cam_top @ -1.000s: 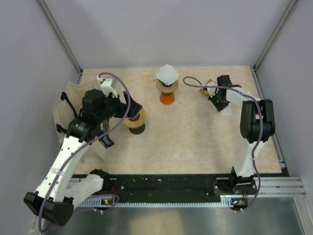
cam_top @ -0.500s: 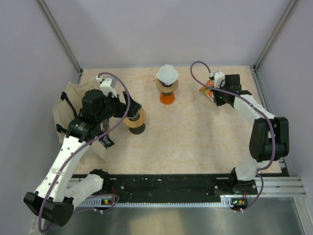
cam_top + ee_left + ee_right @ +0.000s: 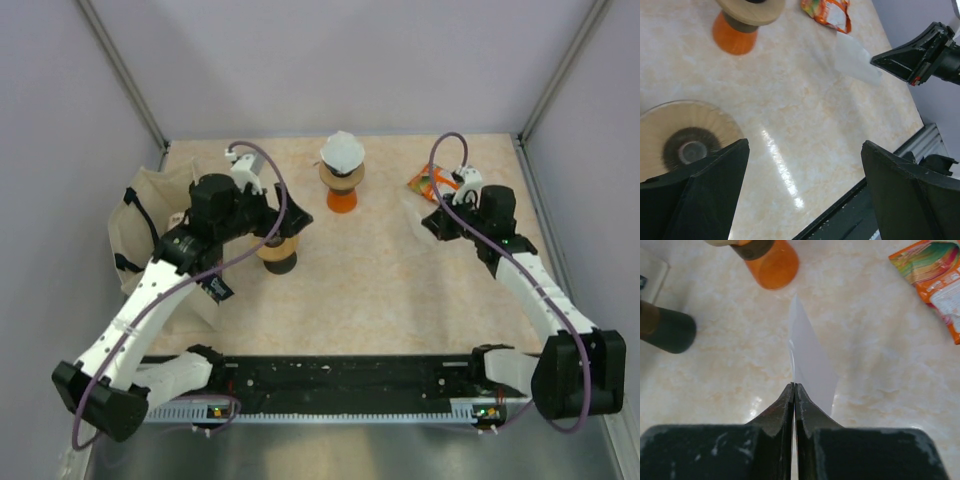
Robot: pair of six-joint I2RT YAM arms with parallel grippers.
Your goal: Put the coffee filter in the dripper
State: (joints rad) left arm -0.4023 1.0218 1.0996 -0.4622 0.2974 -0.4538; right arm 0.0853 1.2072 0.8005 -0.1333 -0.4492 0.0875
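Plainly, the right tool [image 3: 793, 389] is pressed together on the coffee filter [image 3: 810, 360], pinching it at one edge. The filter is a thin, white, slightly see-through sheet, folded flat and tapering to a point away from the fingers. It is held out over the worktop [image 3: 380, 290], to the right of the orange-footed dripper [image 3: 341, 178] and a little nearer the arms.

That dripper has a tan collar and carries what looks like another white filter in its top (the overhead view is too small to be sure). Left of the orange-footed dripper and nearer the arms stands a second dripper [image 3: 685, 137], tan with a dark foot and a dark hole at its centre.

The left tool [image 3: 804, 147] is spread wide and empty, hovering just above this second dripper. An orange snack packet [image 3: 932, 280] lies flat on the worktop to the right of the orange-footed dripper, beyond the held filter.
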